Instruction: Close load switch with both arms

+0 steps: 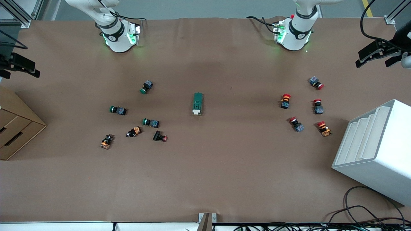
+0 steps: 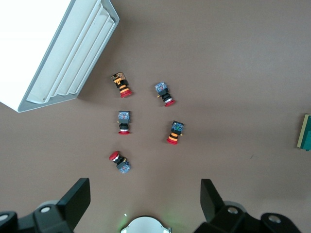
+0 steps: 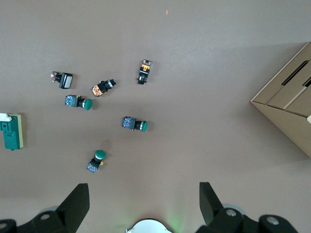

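Note:
The load switch [image 1: 197, 103], a dark green block with a white end piece, lies flat at the middle of the brown table. It shows at the edge of the left wrist view [image 2: 306, 132] and of the right wrist view [image 3: 12, 131]. My left gripper [image 1: 377, 61] is open and empty, held high over the left arm's end of the table; in its wrist view [image 2: 145, 191] it is over the red buttons. My right gripper [image 1: 17, 72] is open and empty, held high over the right arm's end; in its wrist view [image 3: 144, 194] it is over the green and orange buttons.
Several green and orange push buttons [image 1: 151, 122] lie toward the right arm's end, and several red ones [image 1: 285, 101] toward the left arm's end. A white stepped rack [image 1: 375, 150] stands at the left arm's end, and a cardboard drawer box [image 1: 16, 128] at the right arm's end.

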